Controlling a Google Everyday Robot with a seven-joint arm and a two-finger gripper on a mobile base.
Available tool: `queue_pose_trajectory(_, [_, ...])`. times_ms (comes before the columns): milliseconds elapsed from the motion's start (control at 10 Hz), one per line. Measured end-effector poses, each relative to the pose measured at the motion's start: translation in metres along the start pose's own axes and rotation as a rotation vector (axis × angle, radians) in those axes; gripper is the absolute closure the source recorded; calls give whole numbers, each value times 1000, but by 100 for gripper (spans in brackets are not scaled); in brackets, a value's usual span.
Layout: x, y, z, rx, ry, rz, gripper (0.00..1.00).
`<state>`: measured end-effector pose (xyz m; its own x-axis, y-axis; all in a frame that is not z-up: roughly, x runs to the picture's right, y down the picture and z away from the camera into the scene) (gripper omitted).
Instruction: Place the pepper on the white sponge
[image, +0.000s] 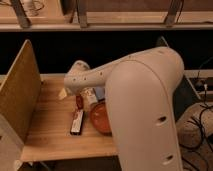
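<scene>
The pepper (79, 101) is a small dark red piece lying on the wooden table (50, 135), just left of the white sponge (89, 98), a narrow white block with dark marks. My big white arm (135, 100) reaches in from the right and covers the space above both. The gripper (64, 93) shows only as a pale tip below the arm's end, a little left of the pepper and well above the table. Most of it is hidden behind the wrist.
A round orange bowl (99, 118) sits in front of the sponge, partly under my arm. A black-and-white bar (76, 121) lies left of the bowl. A blue-grey block (99, 92) lies right of the sponge. A tall wooden panel (20, 90) walls the table's left side.
</scene>
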<state>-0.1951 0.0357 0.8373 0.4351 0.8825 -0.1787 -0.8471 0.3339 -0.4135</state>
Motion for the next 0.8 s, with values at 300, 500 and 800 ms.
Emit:
queue_pose_trajectory(300, [19, 13, 40, -70, 68, 28, 20])
queue_pose_trajectory(500, [23, 26, 56, -124, 96, 7, 20])
queue_pose_trajectory(800, [22, 22, 73, -149, 122, -13, 20])
